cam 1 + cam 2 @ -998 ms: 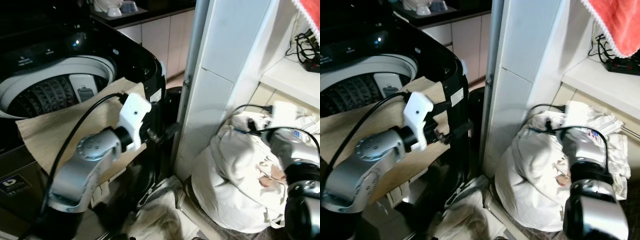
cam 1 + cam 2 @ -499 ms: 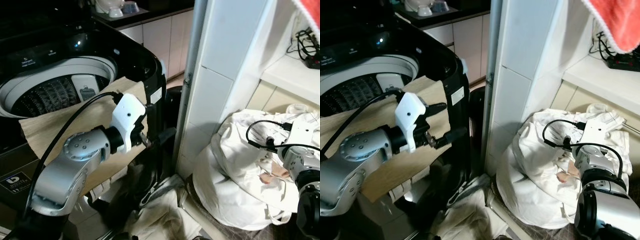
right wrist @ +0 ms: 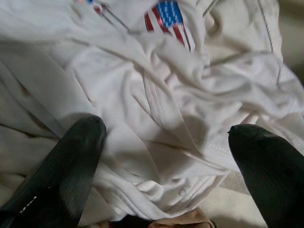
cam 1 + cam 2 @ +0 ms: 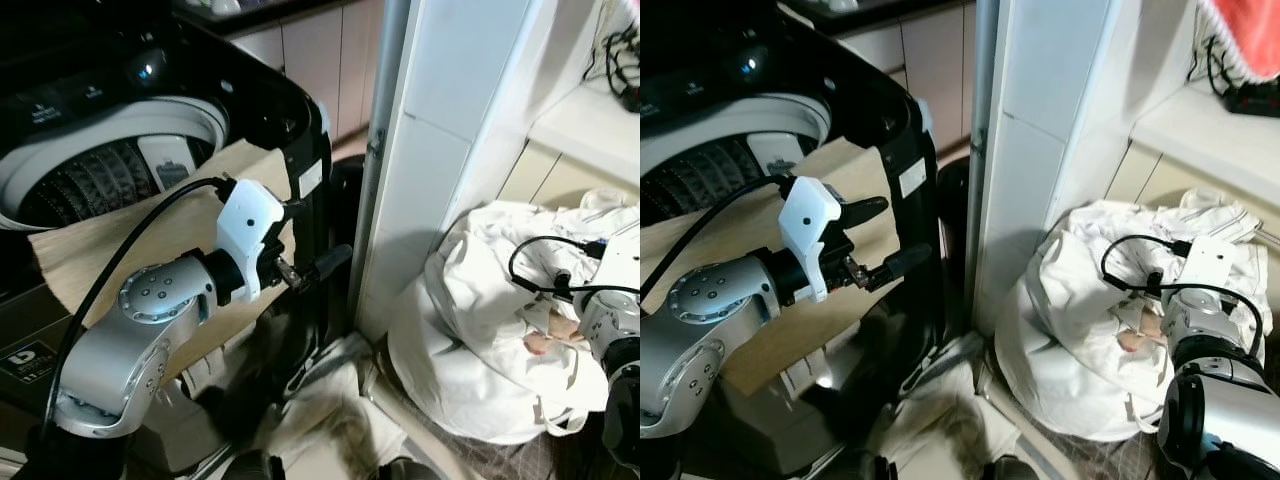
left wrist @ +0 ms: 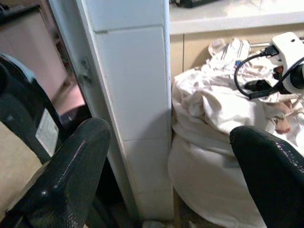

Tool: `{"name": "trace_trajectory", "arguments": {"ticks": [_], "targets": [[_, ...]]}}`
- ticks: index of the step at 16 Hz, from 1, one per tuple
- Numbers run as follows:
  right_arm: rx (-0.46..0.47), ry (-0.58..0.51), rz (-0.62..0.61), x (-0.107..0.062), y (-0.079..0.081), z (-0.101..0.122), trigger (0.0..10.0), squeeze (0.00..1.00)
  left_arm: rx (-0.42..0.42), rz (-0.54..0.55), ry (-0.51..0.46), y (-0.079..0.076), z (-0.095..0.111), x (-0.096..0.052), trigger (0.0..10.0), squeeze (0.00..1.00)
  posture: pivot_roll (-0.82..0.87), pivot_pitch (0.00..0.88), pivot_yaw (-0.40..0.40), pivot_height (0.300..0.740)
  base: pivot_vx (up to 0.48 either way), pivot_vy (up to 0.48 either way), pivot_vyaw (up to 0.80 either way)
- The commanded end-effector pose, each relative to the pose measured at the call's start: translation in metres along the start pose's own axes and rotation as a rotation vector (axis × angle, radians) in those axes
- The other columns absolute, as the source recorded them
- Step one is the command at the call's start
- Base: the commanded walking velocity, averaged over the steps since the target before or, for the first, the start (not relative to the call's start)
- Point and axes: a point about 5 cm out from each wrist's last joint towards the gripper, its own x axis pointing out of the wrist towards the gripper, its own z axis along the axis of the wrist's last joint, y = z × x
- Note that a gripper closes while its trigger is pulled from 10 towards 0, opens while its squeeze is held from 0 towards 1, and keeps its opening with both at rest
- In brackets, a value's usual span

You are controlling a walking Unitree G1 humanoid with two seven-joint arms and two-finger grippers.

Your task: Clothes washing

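A heap of white laundry (image 4: 480,340) lay on the floor at the foot of a white tiled pillar (image 4: 440,150), below a white shelf (image 4: 590,120), on the robot's right. The right gripper (image 3: 166,156) hung just above this heap with its two black fingers (image 3: 71,166) spread wide and holding nothing; directly under it lay a white garment (image 3: 156,95) bearing a small red, white and blue flag patch (image 3: 167,21). A bit of pinkish fabric (image 4: 1132,340) showed among the white folds close to the right wrist. On the robot's left stood a black top-loading washing machine (image 4: 250,100) with its lid open and the grey ribbed drum (image 4: 100,180) exposed. A tan board leaned against the machine's front edge. The left gripper (image 4: 872,240) was held up in front of the machine's right front corner, fingers (image 5: 71,171) wide apart and empty, pointing toward the pillar and the laundry beyond it. More pale crumpled fabric (image 4: 320,410) lay on the floor between the machine's base and the pillar. An orange-red towel (image 4: 1245,35) hung at the upper right above the shelf.
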Motion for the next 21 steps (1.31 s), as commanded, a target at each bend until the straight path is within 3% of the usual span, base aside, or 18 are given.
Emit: {"name": "trace_trajectory", "arguments": {"ticks": [1, 4, 5, 6, 11, 21], "targets": [[-0.005, 0.010, -0.016, 0.001, -0.006, -0.004, 10.0, 0.00, 0.014, -0.021, -0.015, -0.002, 0.008, -0.003, 10.0, 0.00, 0.18, 0.199, 0.060, 0.740, 0.000, 0.000, 0.00], [0.007, 0.014, -0.016, 0.001, -0.006, -0.007, 9.8, 0.00, -0.011, -0.027, -0.014, -0.006, 0.007, -0.003, 10.0, 0.00, 0.19, 0.210, 0.061, 0.740, 0.000, 0.000, 0.00], [0.010, 0.013, -0.014, 0.001, -0.006, -0.007, 2.9, 0.00, -0.013, -0.035, -0.013, -0.008, 0.007, -0.003, 10.0, 0.00, 0.19, 0.210, 0.061, 0.740, 0.000, 0.000, 0.00], [0.018, 0.013, -0.011, 0.000, -0.005, -0.008, 0.0, 0.00, -0.014, -0.049, -0.007, -0.010, 0.007, -0.004, 10.0, 0.00, 0.19, 0.210, 0.061, 0.740, 0.000, 0.000, 0.00], [0.028, 0.007, 0.000, 0.000, -0.003, -0.007, 0.0, 0.00, -0.021, -0.133, 0.006, -0.024, 0.003, -0.007, 10.0, 0.00, 0.16, 0.190, 0.053, 0.740, 0.000, 0.000, 0.00], [0.023, 0.002, 0.017, 0.000, -0.002, -0.009, 0.0, 0.00, -0.040, -0.189, -0.027, -0.030, 0.003, 0.003, 10.0, 0.00, 0.10, 0.119, 0.034, 0.740, 0.000, 0.000, 0.00]]}}
